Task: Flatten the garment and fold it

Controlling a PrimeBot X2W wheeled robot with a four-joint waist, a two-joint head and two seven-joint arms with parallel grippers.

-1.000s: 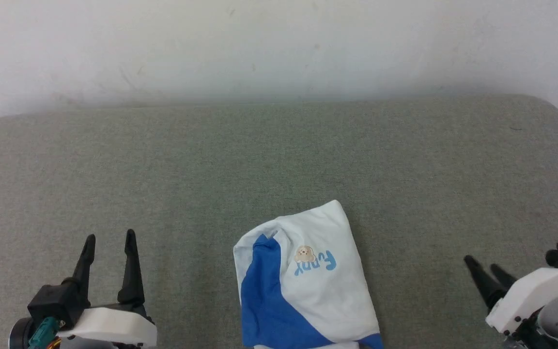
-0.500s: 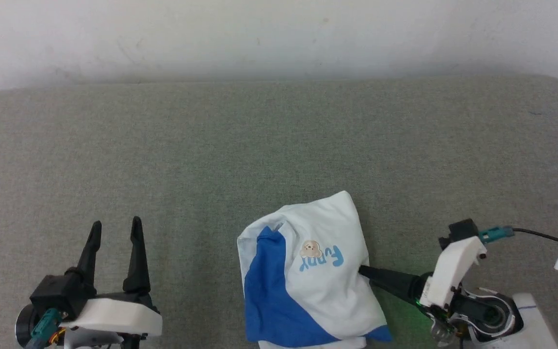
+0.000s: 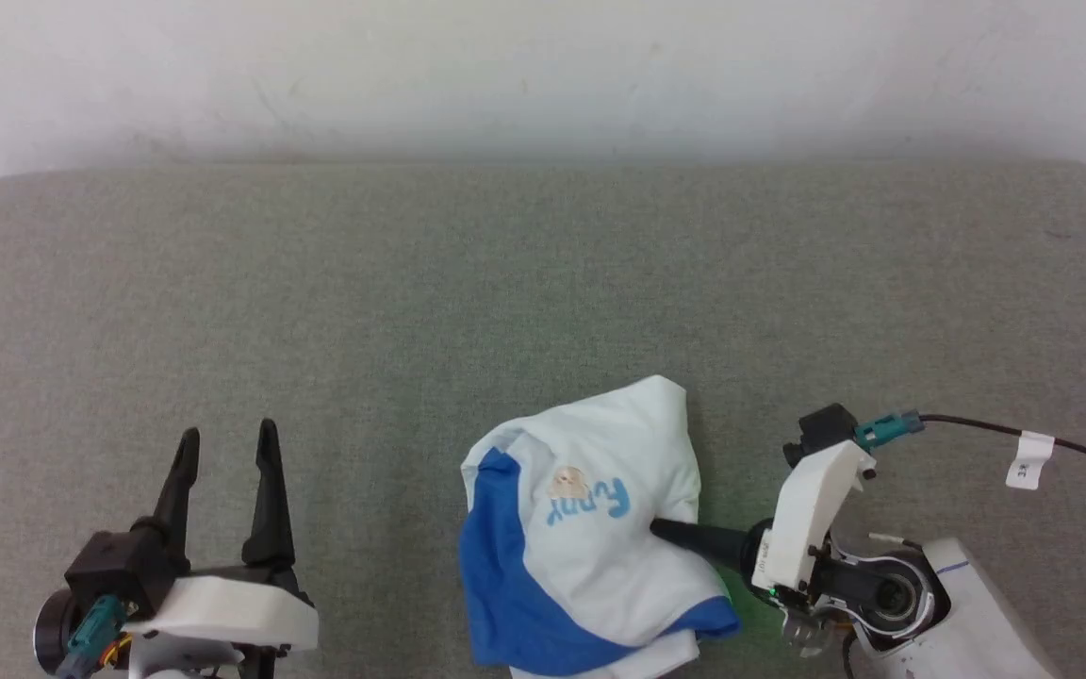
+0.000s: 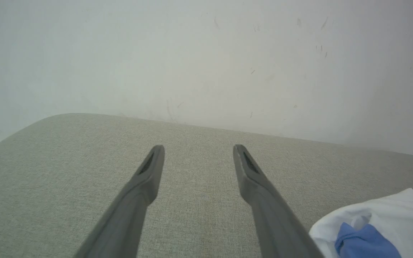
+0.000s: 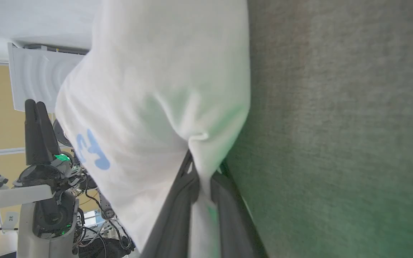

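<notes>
right gripper point(image 3: 661, 529) pinches the garment's point(image 3: 600, 556) white edge on the table point(image 3: 411, 311)

Grey-green fabric-covered surface point(image 3: 411, 283), possibly padded table; rounded far corners; crumpled garment point(image 3: 600, 566) resting on near side.

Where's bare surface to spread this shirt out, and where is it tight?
Bare: the grey surface from the garment up to the wall, and the strip between the open left gripper and the garment. Crowded: the near right, where the right gripper pinches the garment's edge.
</notes>
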